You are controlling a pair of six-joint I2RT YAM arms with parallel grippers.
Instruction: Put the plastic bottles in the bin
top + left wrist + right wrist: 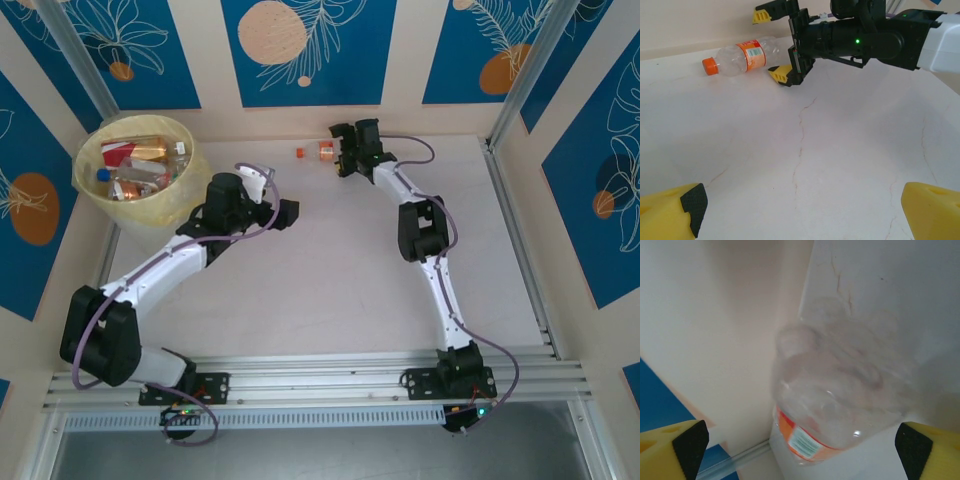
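Orange-labelled clear plastic bottle point(316, 151): lying at table's point(330, 290) 12 o'clock, long axis 9–3, cap toward 9.
Right gripper point(770, 45): spread wide, straddling its base from 3 o'clock, unclamped.
Left gripper point(800, 206): spread, empty, farther.

Clear bottle point(747, 56) with orange cap and label; pale-yellow bin point(120, 210); blue leaf-patterned panels point(350, 60); white table point(330, 290).

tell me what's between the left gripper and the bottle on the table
Bare table and nothing else lies between the left gripper and the bottle. The left wrist view shows this.
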